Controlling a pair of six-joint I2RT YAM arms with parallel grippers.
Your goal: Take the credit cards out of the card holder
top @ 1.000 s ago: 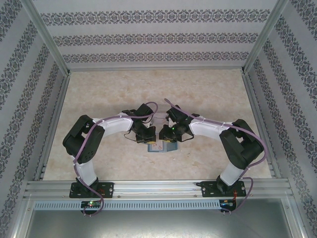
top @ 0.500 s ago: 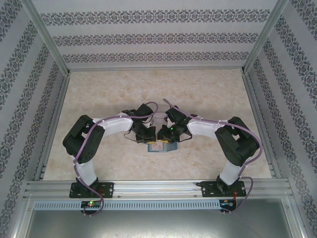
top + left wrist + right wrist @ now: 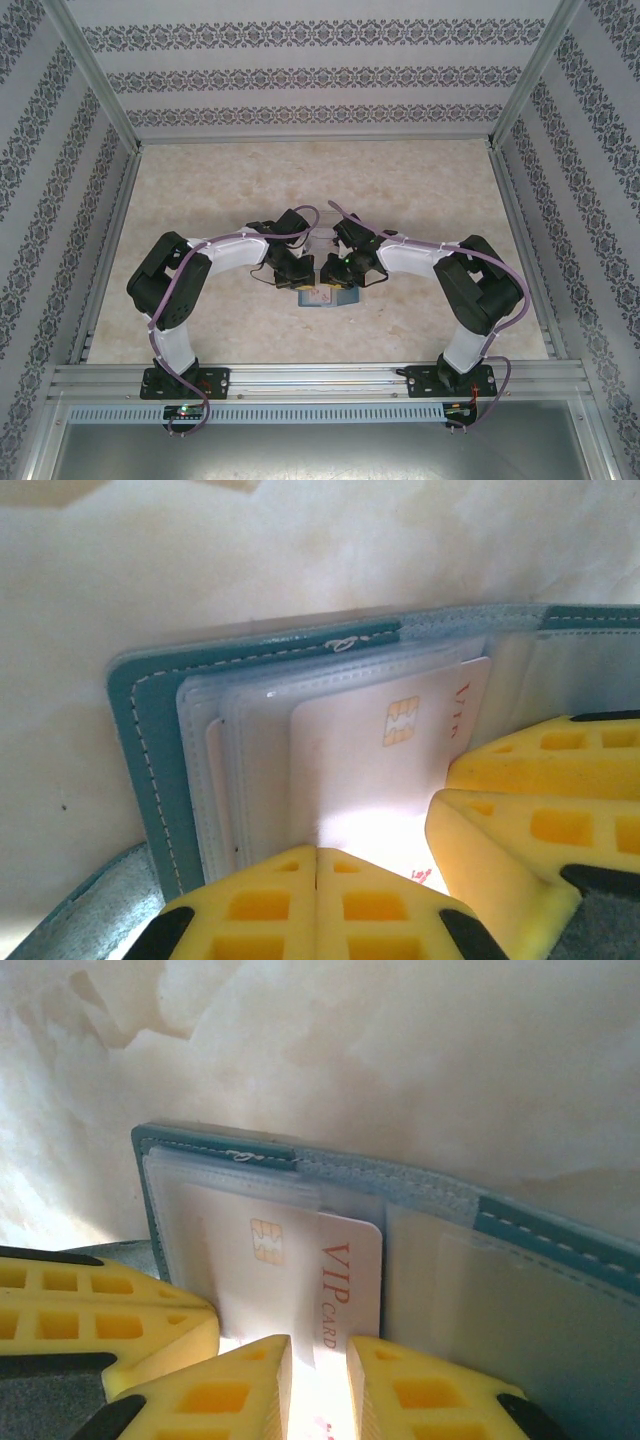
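Observation:
The teal card holder [image 3: 340,299] lies open on the table between both arms, its clear sleeves facing up [image 3: 150,750] [image 3: 400,1175]. A white credit card [image 3: 370,770] with a gold chip and red "VIP CARD" lettering [image 3: 350,1260] sticks partly out of a sleeve. My left gripper [image 3: 317,852] [image 3: 298,281] is shut, its tips pressing down on that card's near end. My right gripper [image 3: 318,1345] [image 3: 336,276] stands over the same card with a narrow gap between its jaws, its yellow fingers [image 3: 520,820] close beside the left ones [image 3: 100,1310].
The pale marbled tabletop [image 3: 430,190] stretches away behind the holder, fenced by metal rails [image 3: 110,250] and patterned walls. Something clear and pale [image 3: 322,240] lies just beyond the two grippers.
The right arm's elbow has swung slightly inward and its gripper has come down a little over the holder. The left arm and the holder have stayed put.

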